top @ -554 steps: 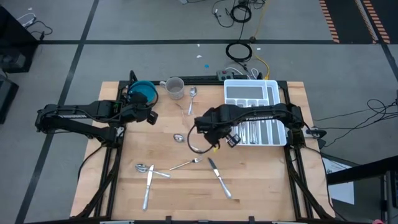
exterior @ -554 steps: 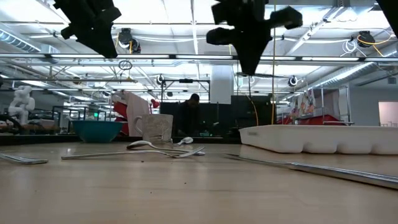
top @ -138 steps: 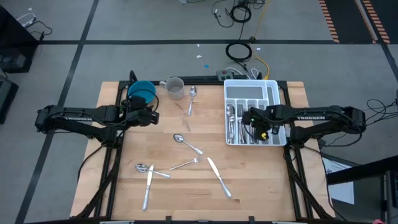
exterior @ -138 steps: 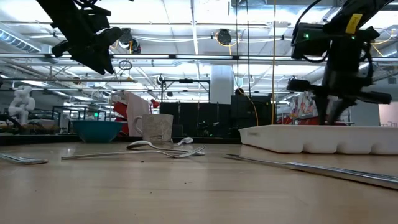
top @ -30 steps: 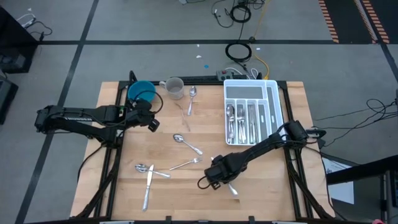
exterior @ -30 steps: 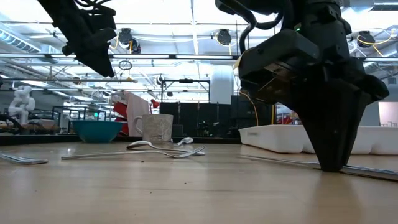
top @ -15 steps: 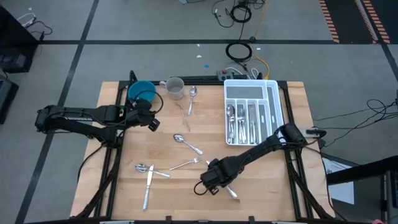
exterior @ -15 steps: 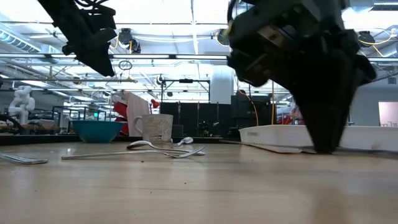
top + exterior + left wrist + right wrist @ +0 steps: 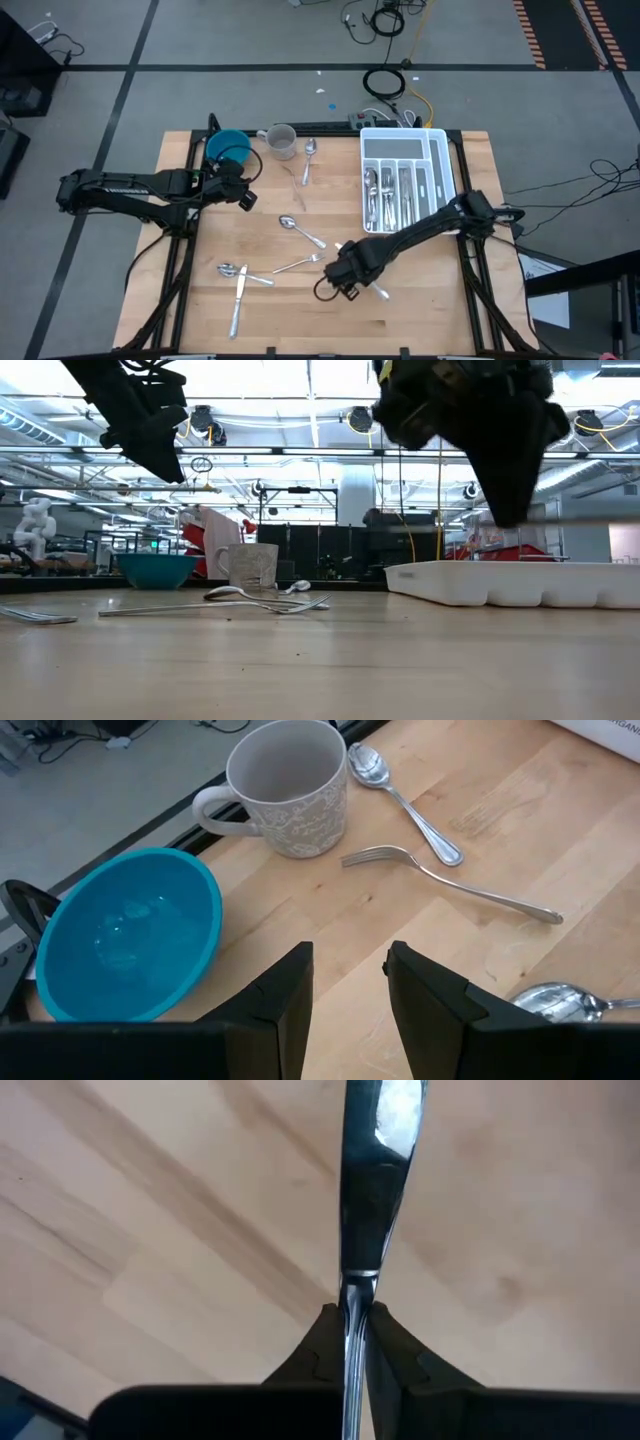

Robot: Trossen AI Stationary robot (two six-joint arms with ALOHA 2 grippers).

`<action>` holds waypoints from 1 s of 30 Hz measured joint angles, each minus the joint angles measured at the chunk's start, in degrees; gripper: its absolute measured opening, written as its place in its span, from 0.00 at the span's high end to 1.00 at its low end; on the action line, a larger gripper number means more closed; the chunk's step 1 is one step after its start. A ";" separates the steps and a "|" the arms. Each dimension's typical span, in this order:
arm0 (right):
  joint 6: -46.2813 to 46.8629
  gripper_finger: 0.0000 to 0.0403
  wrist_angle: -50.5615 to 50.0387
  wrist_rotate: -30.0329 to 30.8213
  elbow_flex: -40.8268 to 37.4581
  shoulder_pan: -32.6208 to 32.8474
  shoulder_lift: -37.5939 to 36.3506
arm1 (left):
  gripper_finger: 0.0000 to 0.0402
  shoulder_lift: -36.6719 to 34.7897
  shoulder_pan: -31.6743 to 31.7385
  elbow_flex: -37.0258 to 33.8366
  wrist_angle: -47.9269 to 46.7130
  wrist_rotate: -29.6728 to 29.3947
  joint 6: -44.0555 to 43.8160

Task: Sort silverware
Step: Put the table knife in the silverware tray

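My right gripper [image 9: 350, 274] hangs over the table's near middle, shut on a silver table knife [image 9: 381, 291], which shows as a level streak in the low view [image 9: 585, 517]. Loose silverware lies flat on the wood: a spoon [image 9: 300, 230], a fork [image 9: 300, 264], a spoon [image 9: 231, 270] and a knife [image 9: 237, 303] at the near left, and a spoon [image 9: 310, 150] and a fork [image 9: 450, 880] at the far side. My left gripper [image 9: 347, 990] waits open above the table beside the blue bowl [image 9: 229, 148]. My right gripper pinches the knife between its two fingertips [image 9: 325, 1342], near its middle where the wide part narrows [image 9: 358, 1280]. The fingers come from above, pointing down, and lie across the knife. The knife is lifted clear of the table and hangs about level.
The white compartmented tray [image 9: 447, 170] stands at the far right with several pieces in its long slots. A pale mug [image 9: 281, 142] stands next to the blue bowl at the far edge. Bare wood lies along the near edge.
My right gripper has risen from the table and shifted a little toward the far edge, rolling slightly. The knife has gone up with it, from lying on the wood to lifted clear.
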 joint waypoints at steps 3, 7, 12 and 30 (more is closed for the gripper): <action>-2.68 1.00 -3.24 3.19 0.00 -2.18 -3.21 | 0.66 -0.01 -0.01 0.00 0.02 0.01 0.00; -6.15 1.00 -10.65 6.76 0.00 -6.77 -8.02 | 0.66 0.00 -0.02 0.00 0.08 0.00 -0.12; -11.10 1.00 -16.59 13.14 0.00 -14.66 -15.04 | 0.66 0.00 -0.01 0.00 0.15 0.00 -0.25; -22.87 1.00 -14.08 18.69 -13.29 -43.91 -34.89 | 0.66 0.00 -0.02 0.00 1.66 0.02 -1.76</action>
